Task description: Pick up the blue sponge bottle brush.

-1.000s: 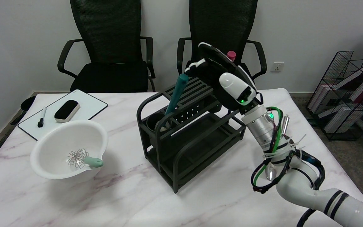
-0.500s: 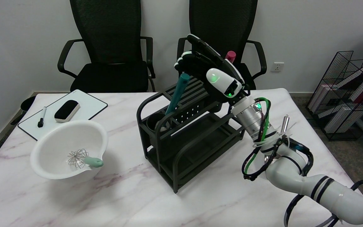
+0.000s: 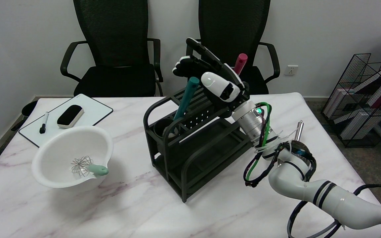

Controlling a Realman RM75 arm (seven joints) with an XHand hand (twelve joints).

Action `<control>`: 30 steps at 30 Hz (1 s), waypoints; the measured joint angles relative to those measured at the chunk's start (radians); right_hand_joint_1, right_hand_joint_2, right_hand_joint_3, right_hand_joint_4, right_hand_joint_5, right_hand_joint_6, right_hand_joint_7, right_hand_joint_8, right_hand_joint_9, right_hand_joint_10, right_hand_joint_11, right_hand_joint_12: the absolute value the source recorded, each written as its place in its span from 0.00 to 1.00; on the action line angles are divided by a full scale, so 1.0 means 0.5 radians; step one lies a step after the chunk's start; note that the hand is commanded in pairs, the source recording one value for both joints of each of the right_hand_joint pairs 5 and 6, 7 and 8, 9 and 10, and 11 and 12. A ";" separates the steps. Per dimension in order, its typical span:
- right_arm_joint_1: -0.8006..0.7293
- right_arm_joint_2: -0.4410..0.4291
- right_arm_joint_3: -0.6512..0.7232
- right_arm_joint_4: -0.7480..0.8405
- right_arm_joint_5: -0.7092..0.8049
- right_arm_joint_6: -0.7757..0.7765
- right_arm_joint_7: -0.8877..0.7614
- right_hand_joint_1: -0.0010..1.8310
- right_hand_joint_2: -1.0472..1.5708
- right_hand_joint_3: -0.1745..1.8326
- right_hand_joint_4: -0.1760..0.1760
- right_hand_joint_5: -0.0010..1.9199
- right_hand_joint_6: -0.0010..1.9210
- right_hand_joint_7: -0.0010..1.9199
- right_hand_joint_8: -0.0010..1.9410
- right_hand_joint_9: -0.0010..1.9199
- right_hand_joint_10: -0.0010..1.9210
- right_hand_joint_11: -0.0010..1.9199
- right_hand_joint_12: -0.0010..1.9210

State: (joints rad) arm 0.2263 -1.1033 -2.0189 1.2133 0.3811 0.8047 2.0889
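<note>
The brush shows as a teal-blue handle (image 3: 186,98) leaning up and to the right out of a round cup (image 3: 164,128) at the left end of a black wire rack (image 3: 193,138). Its sponge head is hidden inside the cup. My right hand (image 3: 207,74) hovers just above and to the right of the handle's top end, its fingers spread apart and holding nothing. A small gap separates the fingers (image 3: 184,64) from the handle tip.
A pink-red handle (image 3: 240,62) sticks up behind the hand at the rack's far end. A white bowl (image 3: 60,147) with a whisk (image 3: 86,167) sits at the left. A whiteboard (image 3: 91,110) with eraser (image 3: 70,115) and marker (image 3: 44,122) lies behind it. Two black chairs stand beyond the table.
My right hand and arm have moved left and slightly up over the rack, from beside the pink handle to just above the blue handle's tip. The brush has not moved.
</note>
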 measured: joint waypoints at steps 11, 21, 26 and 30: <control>0.011 -0.019 -0.019 0.041 -0.116 -0.037 -0.013 0.63 0.48 0.66 0.50 0.21 0.21 0.34 0.34 0.35 0.35 0.36 0.36; -0.058 -0.022 -0.019 0.154 -0.162 -0.105 -0.068 0.64 0.49 0.69 0.50 0.23 0.23 0.34 0.33 0.35 0.35 0.36 0.36; -0.087 -0.031 -0.019 0.176 -0.173 -0.126 -0.088 0.63 0.49 0.71 0.50 0.24 0.24 0.33 0.33 0.34 0.34 0.36 0.36; -0.102 -0.046 -0.020 0.178 -0.177 -0.135 -0.099 0.64 0.50 0.71 0.50 0.24 0.24 0.34 0.33 0.34 0.34 0.36 0.36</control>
State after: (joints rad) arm 0.1754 -1.1265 -2.0289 1.3025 0.2925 0.7370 2.0393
